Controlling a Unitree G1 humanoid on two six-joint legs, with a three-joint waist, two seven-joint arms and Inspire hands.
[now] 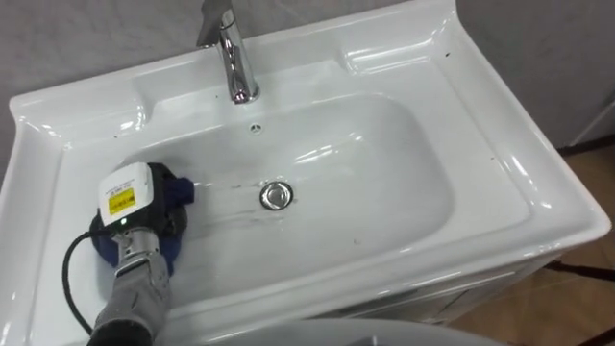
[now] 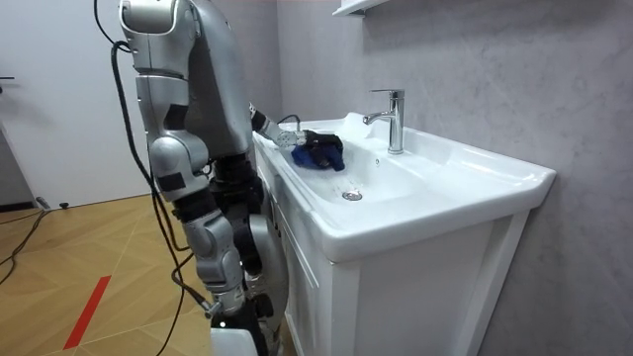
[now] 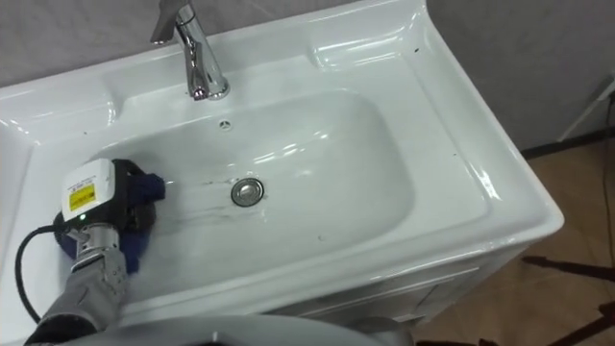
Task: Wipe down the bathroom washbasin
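- The robot stands close up against the front of a white cabinet (image 2: pixel 425 287), on a wooden floor (image 2: pixel 89 247) with a red stripe (image 2: pixel 87 311) behind it, well away from the drain.
- The basin (image 1: pixel 538 192) sits on top of that cabinet. It is white and glossy, with a broad flat rim all round and a shallow bowl whose drain (image 1: pixel 276 195) lies about in the middle.
- The left arm comes in over the front rim, to the left of the drain and on the near side of it.
- The left hand (image 1: pixel 135 207) is down in the bowl, to the left of the drain and a little apart from it. It has a white box with a yellow label on its back.
- A dark blue cloth (image 1: pixel 181 192) is bunched under that hand, against the left slope of the bowl. Its edges poke out on the side toward the drain and on the near side.
- The hand rests on top of the cloth. Whether it grips the cloth or only presses on it I cannot tell, as the box and the cloth hide the underside.
- Faint streaks (image 1: pixel 226 197) run across the bowl between the cloth and the drain.
- Beyond the drain, up the back slope, is a small overflow hole (image 1: pixel 256 127).
- Further back, almost in line with the drain, a chrome tap (image 1: pixel 233 58) stands upright on the rear ledge with its spout reaching toward the bowl.
- Behind the tap is a grey wall (image 2: pixel 475 69), and high on it the edge of a white shelf (image 2: pixel 356 8).
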